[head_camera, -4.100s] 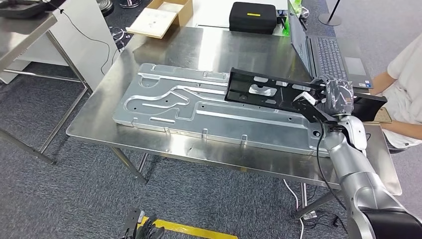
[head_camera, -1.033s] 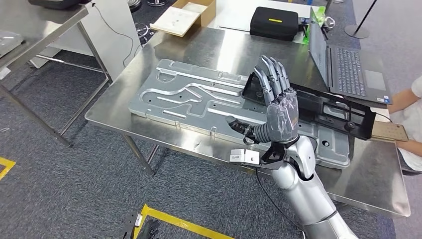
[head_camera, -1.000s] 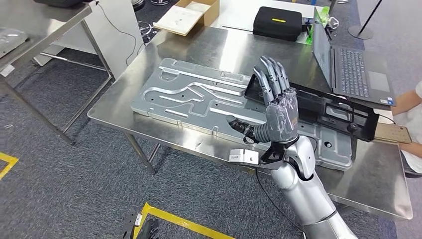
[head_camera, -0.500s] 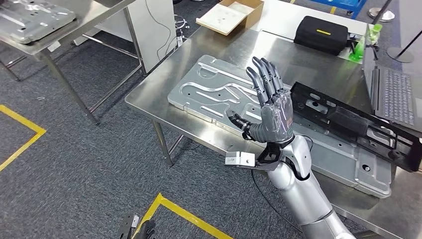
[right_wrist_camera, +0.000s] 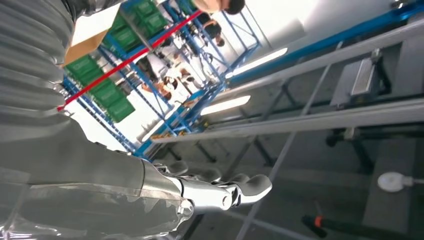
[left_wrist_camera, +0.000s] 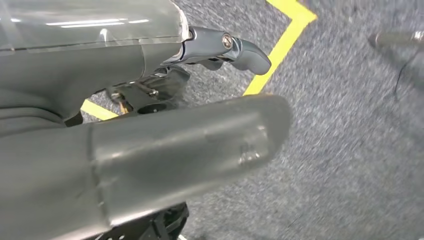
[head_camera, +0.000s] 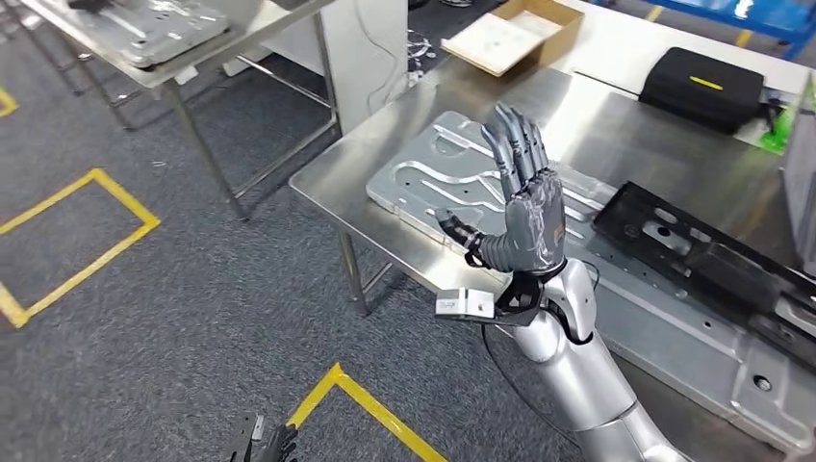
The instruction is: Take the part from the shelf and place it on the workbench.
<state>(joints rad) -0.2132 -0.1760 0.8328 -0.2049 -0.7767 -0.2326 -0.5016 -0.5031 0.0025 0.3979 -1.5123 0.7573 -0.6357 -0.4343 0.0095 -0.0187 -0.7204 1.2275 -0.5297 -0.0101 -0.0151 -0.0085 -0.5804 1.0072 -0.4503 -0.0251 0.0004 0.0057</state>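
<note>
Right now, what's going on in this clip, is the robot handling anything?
Nothing is being held. The black part lies on the steel workbench, resting partly on a large grey metal plate. The right hand is raised in front of the bench, fingers upright and empty. The left hand hangs low over the carpeted floor, also holding nothing. Placing looks done.

Left robot hand [left_wrist_camera: 150,145] above yellow-taped carpet [left_wrist_camera: 350,150]

The black part [head_camera: 712,265] runs off the head view's right edge.
</note>
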